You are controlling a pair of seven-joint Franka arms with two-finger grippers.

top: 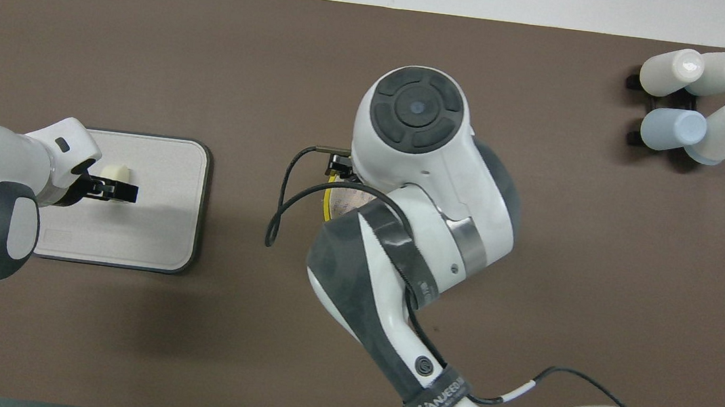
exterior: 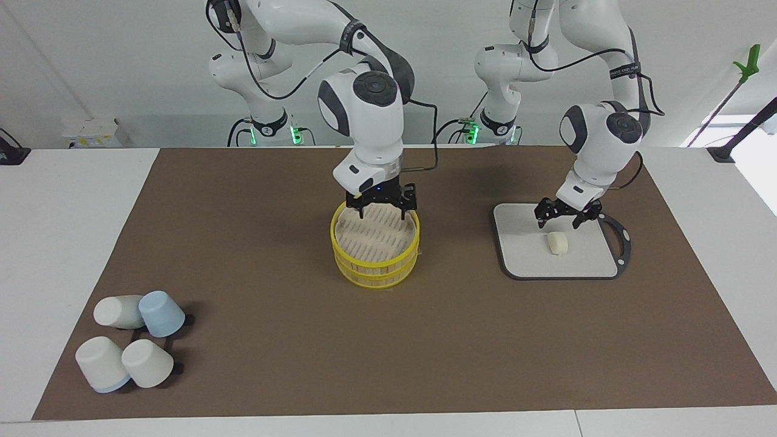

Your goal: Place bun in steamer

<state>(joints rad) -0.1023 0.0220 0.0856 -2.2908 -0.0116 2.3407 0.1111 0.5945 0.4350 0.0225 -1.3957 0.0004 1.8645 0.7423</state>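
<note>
Bun (exterior: 557, 243) lying on grey board (exterior: 522, 255) toward left arm's end of surface (exterior: 243, 243); left end effector (exterior: 568, 217) hovering over it, released, lining up grasp. Right end effector (exterior: 381, 207) released, poised at rim of open steamer (exterior: 374, 267) (mid-surface, ready for bun).

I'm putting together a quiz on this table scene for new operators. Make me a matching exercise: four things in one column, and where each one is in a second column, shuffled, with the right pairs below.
Things:
1. bun
2. right gripper
3. left gripper
4. cups

Places:
A. at the rim of the steamer
B. lying on the grey board
C. clustered at the right arm's end of the table, farther from the robots than the steamer
D. open, just over the board, beside the bun

Pairs: 1-B, 2-A, 3-D, 4-C
</note>
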